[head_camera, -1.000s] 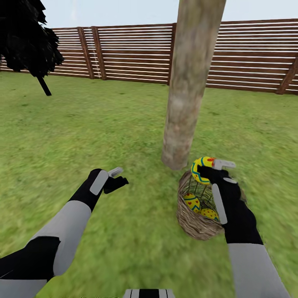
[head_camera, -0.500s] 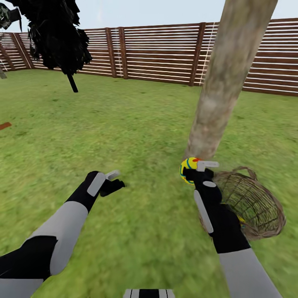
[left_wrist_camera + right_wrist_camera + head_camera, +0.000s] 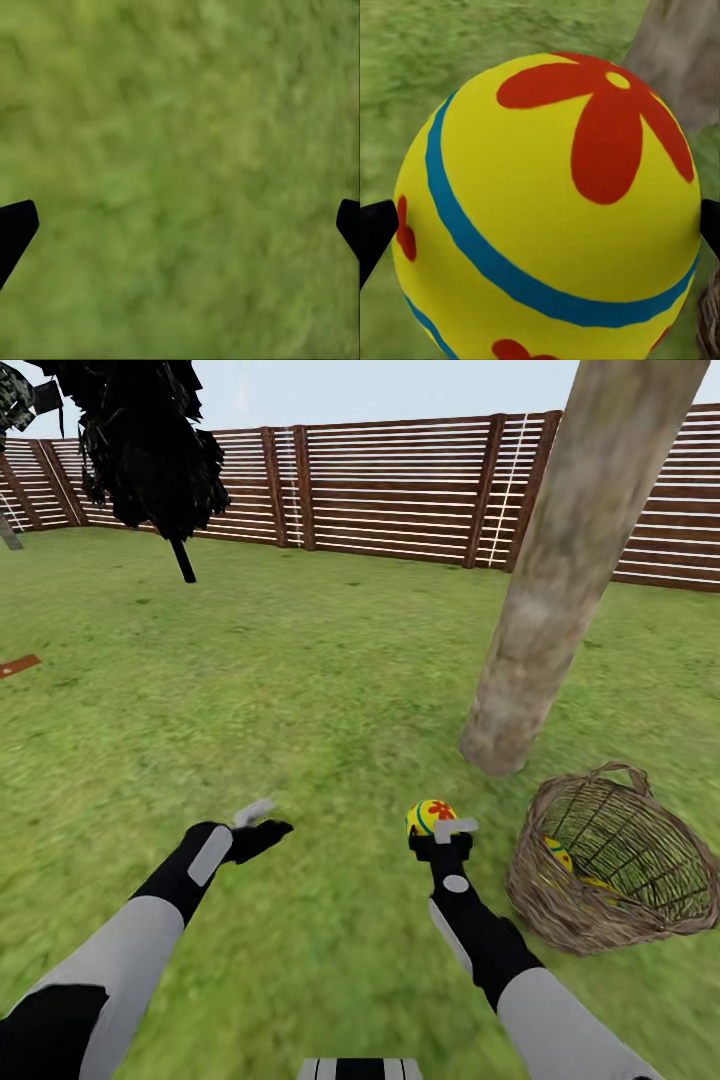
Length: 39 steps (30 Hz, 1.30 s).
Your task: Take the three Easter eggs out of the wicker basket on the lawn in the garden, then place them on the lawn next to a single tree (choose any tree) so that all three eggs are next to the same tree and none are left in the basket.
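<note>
Head view, left to right. A black conifer (image 3: 150,450) stands far left before the slat fence (image 3: 400,490). The lawn (image 3: 300,660) fills the middle ground.

Left gripper (image 3: 262,824): held above bare grass, near left. In the left wrist view its two dark fingertips (image 3: 15,232) sit at opposite edges of the picture with only lawn (image 3: 180,180) between them, so the fingers are spread wide and hold nothing.

Right gripper (image 3: 440,835): right of centre, fingers closed on one egg (image 3: 428,817), yellow with a blue band and a red flower. In the right wrist view the egg (image 3: 547,210) sits between the two fingertips (image 3: 376,232), above grass, with the trunk (image 3: 682,60) beyond it.

Tree (image 3: 560,580): its pale trunk meets the lawn a little right of the held egg. Basket (image 3: 610,860): on the grass near the trunk's foot, tipped with its mouth facing upward and right. A second egg (image 3: 558,853) shows through the weave; further yellow beside it cannot be counted.
</note>
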Available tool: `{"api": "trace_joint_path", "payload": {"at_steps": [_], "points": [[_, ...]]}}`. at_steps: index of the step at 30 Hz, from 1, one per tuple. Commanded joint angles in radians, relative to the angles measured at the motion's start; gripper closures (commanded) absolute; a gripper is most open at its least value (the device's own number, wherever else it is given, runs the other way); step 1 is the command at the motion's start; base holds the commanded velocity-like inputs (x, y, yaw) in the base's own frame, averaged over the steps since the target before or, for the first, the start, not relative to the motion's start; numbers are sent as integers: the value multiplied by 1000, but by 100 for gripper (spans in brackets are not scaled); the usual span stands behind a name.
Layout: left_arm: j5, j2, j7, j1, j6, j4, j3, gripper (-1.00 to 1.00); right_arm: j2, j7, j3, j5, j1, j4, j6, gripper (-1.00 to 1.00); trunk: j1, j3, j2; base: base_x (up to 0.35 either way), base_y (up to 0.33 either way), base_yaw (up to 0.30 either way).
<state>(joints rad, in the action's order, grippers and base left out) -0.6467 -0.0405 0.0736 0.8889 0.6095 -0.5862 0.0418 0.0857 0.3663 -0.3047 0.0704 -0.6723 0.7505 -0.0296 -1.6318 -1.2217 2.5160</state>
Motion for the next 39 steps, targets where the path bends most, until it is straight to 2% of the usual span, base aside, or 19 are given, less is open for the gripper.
{"api": "trace_joint_path", "payload": {"at_steps": [1,3,5,6,7,9,20,24,28,33,37,39], "points": [[-9,-10,-16,-14,-22,-2,21,-100,4,9,-5,7,-1,-7,7,100,0,-1,0,0,1,0],[17,-35,-141,-66,-130,-3,46,-100,7,12,-4,9,-1,-17,15,100,0,-1,0,0,0,0],[83,-48,-241,-112,-236,-3,52,-100,8,13,0,14,-1,-57,24,100,0,-1,0,0,0,0],[97,-51,-279,-127,-254,-3,53,-100,7,13,1,16,-1,-71,47,100,0,-1,0,0,0,0],[108,-52,-333,-142,-266,-2,53,-100,6,14,5,19,-1,-82,102,100,0,-1,0,0,0,0],[112,-54,-362,-148,-269,2,53,-100,5,14,9,20,-1,-85,137,100,0,-1,0,33,2,0],[111,-55,-368,-150,-262,25,52,-100,0,14,8,18,-1,-84,148,100,0,-1,0,296,69,0],[112,-55,-369,-150,-262,25,52,-100,1,16,13,17,-1,-123,143,100,0,-1,0,320,74,0],[111,-55,-369,-150,-261,25,52,-100,-2,16,52,17,-1,-156,147,100,0,-1,0,279,57,0],[108,-55,-370,-150,-254,25,52,-100,-36,16,62,17,-8,-182,179,100,0,-1,0,35,5,0],[107,-55,-370,-150,-254,24,52,-100,-47,16,62,18,-31,-220,186,100,0,-1,0,1,0,0],[106,-55,-370,-150,-253,23,52,-100,-60,16,62,18,-34,-222,187,100,-1,-8,1,0,0,0]]}}
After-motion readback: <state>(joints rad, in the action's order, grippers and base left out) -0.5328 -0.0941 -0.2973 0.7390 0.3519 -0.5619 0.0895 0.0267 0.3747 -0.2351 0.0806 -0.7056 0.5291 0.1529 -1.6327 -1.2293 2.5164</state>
